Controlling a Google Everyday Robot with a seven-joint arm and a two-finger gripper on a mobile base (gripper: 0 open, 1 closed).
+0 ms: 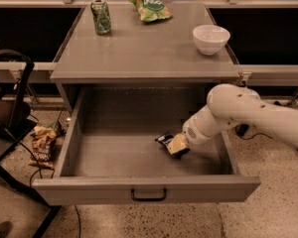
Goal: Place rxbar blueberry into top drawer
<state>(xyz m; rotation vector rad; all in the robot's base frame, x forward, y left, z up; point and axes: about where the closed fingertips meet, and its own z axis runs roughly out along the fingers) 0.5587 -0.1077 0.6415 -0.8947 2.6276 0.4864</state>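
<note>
The top drawer is pulled wide open, with a plain grey front and a small black handle. My gripper reaches into it from the right on a white arm. It is shut on the rxbar blueberry, a small dark navy wrapper that sticks out to the left of the pale fingers. The bar is low over the drawer floor, right of centre; I cannot tell whether it touches the floor.
On the cabinet top stand a green soda can at the back left, a green chip bag at the back centre and a white bowl at the right. A black chair and a snack bag are on the left.
</note>
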